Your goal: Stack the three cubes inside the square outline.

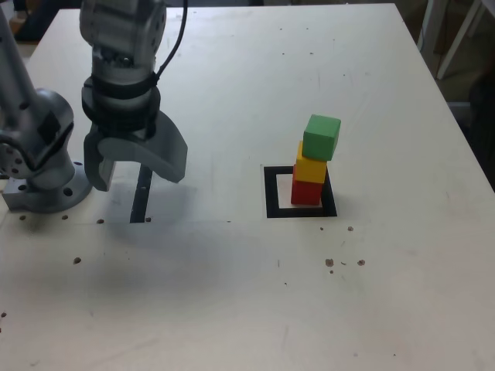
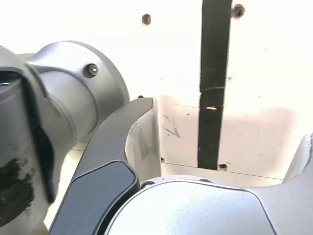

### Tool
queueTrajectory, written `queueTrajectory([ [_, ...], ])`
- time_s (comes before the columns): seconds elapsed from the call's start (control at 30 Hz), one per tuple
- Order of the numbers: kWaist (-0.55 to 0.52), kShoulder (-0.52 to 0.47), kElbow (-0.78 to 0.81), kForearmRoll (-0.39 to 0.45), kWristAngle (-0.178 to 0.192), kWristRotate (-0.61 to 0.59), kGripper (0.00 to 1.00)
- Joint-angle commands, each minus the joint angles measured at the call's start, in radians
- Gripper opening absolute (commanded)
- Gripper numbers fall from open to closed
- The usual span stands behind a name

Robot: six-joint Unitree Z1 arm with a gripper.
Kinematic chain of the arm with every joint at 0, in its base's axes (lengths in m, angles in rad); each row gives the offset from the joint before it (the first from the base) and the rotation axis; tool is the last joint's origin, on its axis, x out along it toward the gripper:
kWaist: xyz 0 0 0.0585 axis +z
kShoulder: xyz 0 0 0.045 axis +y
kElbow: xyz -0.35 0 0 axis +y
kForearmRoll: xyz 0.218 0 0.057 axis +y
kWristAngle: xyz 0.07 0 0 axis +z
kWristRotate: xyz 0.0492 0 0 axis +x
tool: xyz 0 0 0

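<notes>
Gripper: spread wide, empty, well left of everything
Stack: green cube on yellow cube on red cube
Square outline: stack's inside, looks done

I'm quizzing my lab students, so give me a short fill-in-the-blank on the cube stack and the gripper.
1. The cube at the top of the stack is ____.
2. The red cube sits inside the ____ square outline.
3. The yellow cube lies directly under the ____ cube.
4. The gripper hangs above the black strip with its jaws ____.

Answers: green; black; green; open
</notes>
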Motion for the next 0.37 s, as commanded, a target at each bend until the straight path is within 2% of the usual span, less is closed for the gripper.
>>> queueTrajectory([
  [0.0,-0.002,0.012,-0.007,-0.004,-0.004,0.003,1.00],
  [0.33,-0.002,0.025,0.002,-0.005,-0.008,0.004,1.00],
])
